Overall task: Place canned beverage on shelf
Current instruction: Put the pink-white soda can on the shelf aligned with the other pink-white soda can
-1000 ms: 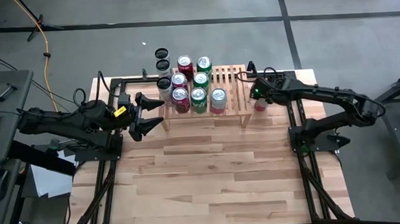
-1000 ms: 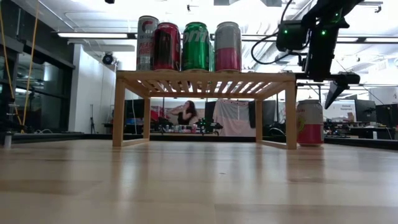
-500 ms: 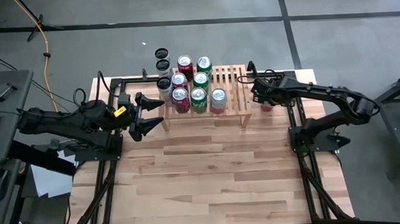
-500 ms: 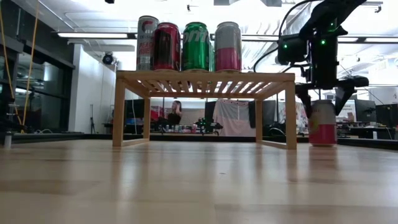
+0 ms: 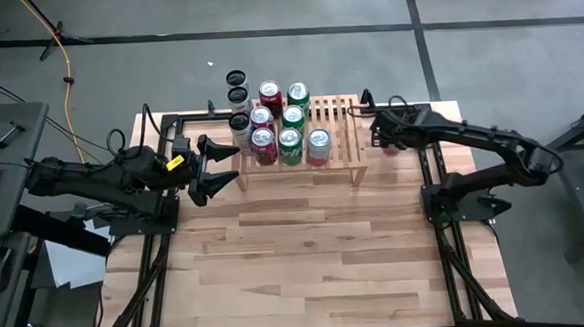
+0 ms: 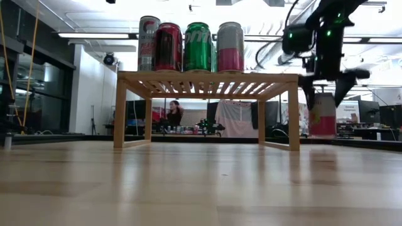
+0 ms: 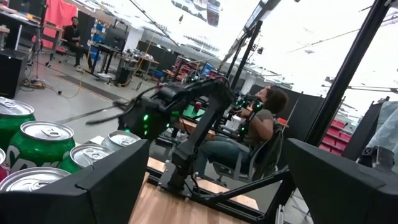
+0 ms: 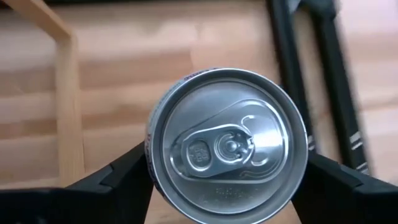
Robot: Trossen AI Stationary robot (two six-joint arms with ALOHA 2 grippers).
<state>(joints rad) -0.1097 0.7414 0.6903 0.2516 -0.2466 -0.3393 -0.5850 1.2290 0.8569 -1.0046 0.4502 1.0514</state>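
On the light-wood shelf with its slatted top stand cans: a green can, a dark red can left of it, and a silver-and-pink can right of it. Beside the shelf, a pink-and-cream can shows a plain silver lid.

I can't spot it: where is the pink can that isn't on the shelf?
In the low view the pink can hangs in the right gripper, lifted off the table just right of the shelf.

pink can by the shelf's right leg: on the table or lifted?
Lifted. The pink can hangs clear of the table, clamped upright in the right gripper.
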